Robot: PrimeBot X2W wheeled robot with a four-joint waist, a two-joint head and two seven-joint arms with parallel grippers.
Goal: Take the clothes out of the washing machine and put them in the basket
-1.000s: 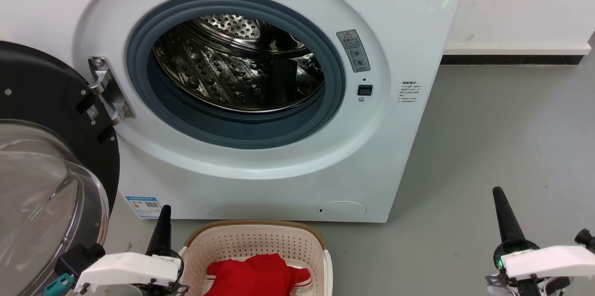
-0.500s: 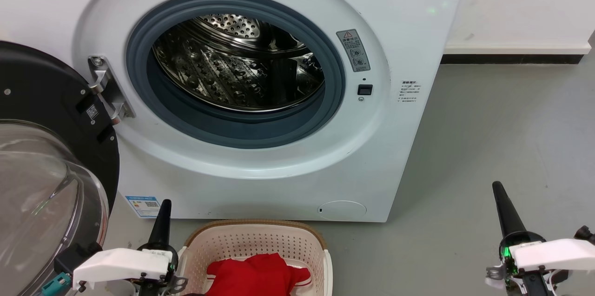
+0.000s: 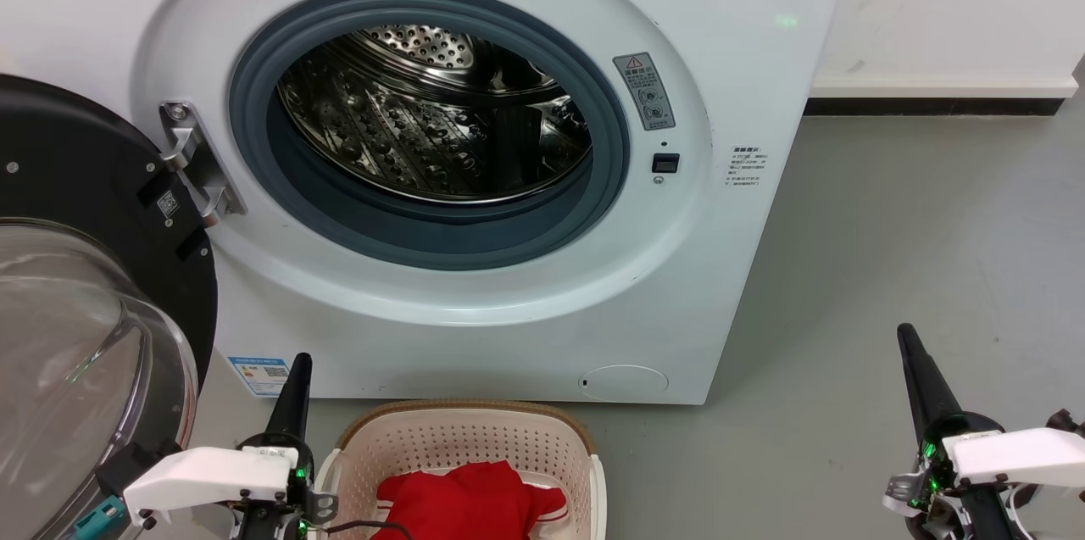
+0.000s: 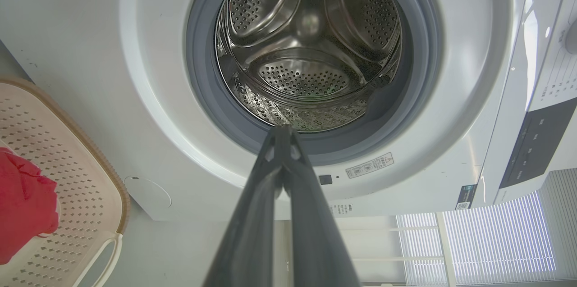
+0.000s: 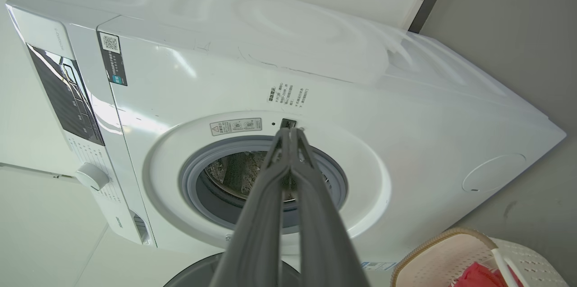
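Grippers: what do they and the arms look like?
The left gripper and right gripper each have long dark tapering fingers, a white screwed housing and a green light at the finger base. The left adds a teal connector, the right a silvery bracket.

Red clothes (image 3: 466, 502) lie in the cream basket (image 3: 475, 438) before the open white washing machine (image 3: 746, 252).

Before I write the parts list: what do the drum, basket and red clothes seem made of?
The drum: likely polished steel, mirror-bright, perforated. The basket: matte cream plastic, moulded holes, brown woven-look rim. The clothes: soft red fabric, bunched in folds.
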